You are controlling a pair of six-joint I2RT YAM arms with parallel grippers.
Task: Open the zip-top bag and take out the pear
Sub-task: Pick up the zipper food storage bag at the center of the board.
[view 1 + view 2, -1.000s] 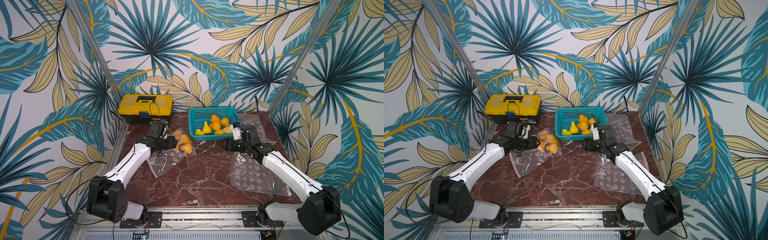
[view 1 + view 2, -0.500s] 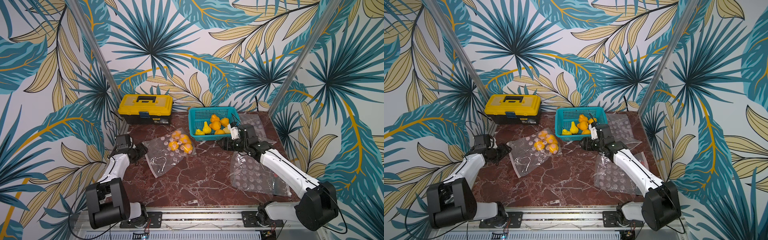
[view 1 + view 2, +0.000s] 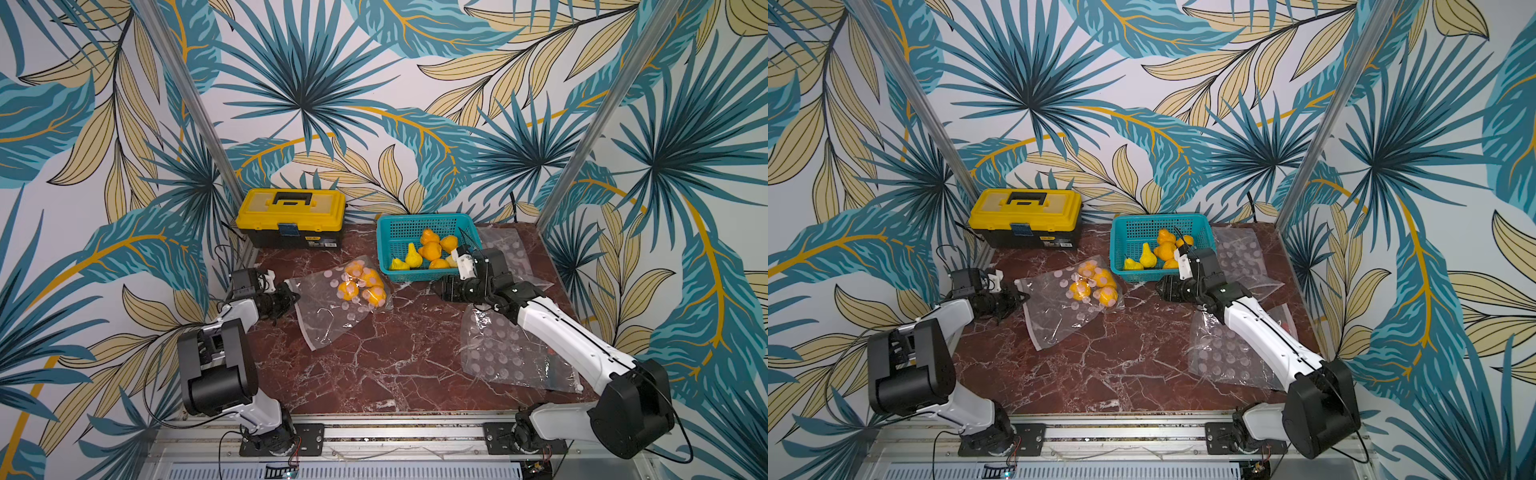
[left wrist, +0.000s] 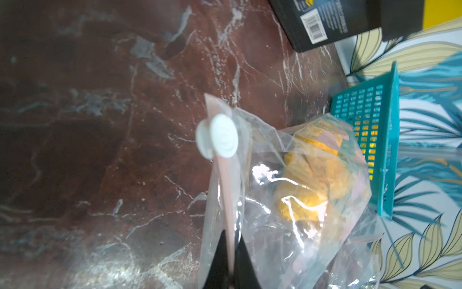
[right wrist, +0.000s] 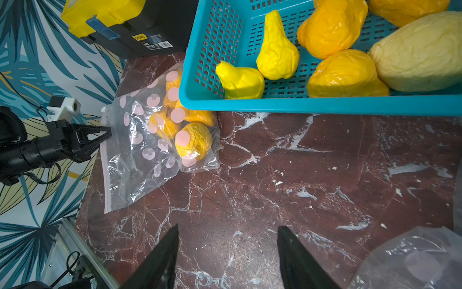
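Note:
The clear zip-top bag [image 3: 328, 316] with pink dots lies on the marble table, holding several orange-yellow pears [image 3: 362, 286] bunched at its far end. My left gripper [image 3: 293, 293] is shut on the bag's pink zip strip [image 4: 226, 200] at the table's left edge. The white slider [image 4: 222, 138] sits further along that strip. In the right wrist view the left gripper [image 5: 107, 132] pinches the bag [image 5: 135, 165] at its mouth edge. My right gripper [image 3: 438, 286] hovers open in front of the teal basket, right of the bag, with nothing between its fingers [image 5: 165, 250].
A teal basket [image 3: 415, 276] with several yellow and orange fruits stands at the back. The yellow toolbox [image 3: 291, 212] is at the back left. One empty dotted bag [image 3: 511, 357] lies under the right arm, another empty bag [image 3: 511, 253] right of the basket.
My left arm drew back from the pears to the table's left edge, then came in and shut on the bag's zip strip. The right gripper barely moved.

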